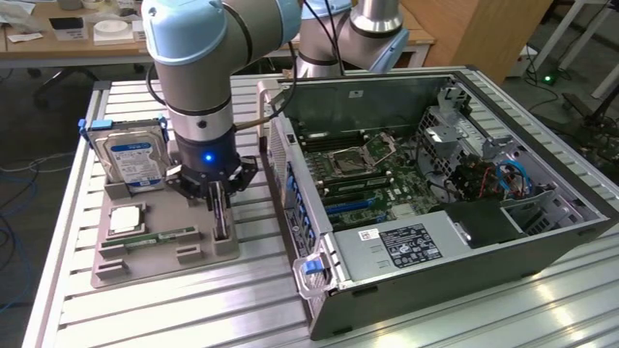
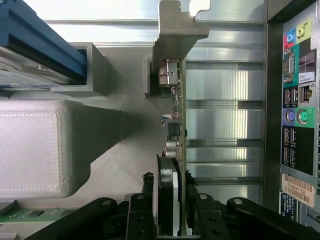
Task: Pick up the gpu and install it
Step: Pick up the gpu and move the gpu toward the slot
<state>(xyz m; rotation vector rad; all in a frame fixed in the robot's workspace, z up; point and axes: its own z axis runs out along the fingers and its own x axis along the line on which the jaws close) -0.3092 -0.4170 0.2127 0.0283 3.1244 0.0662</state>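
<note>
The gpu (image 1: 222,223) stands on edge in a slot of the grey holder tray (image 1: 164,267), just beside the open computer case (image 1: 541,232). My gripper (image 1: 219,201) reaches straight down over it. In the wrist view the gpu (image 2: 176,115) runs edge-on away from the camera, its silver-grey end bracket (image 2: 177,30) at the far end. My gripper (image 2: 169,187) has one black finger on each side of the card's dark fan block, and the fingers (image 2: 147,200) are not yet tight against it. The card still rests in its slot.
On the same tray a blue-labelled hard drive (image 1: 133,159) stands upright, with a white square part (image 1: 126,217) and a green RAM stick (image 1: 155,238) nearby. The case's rear port panel (image 2: 297,100) lies close beside the card. The motherboard (image 1: 367,174) lies exposed inside the case.
</note>
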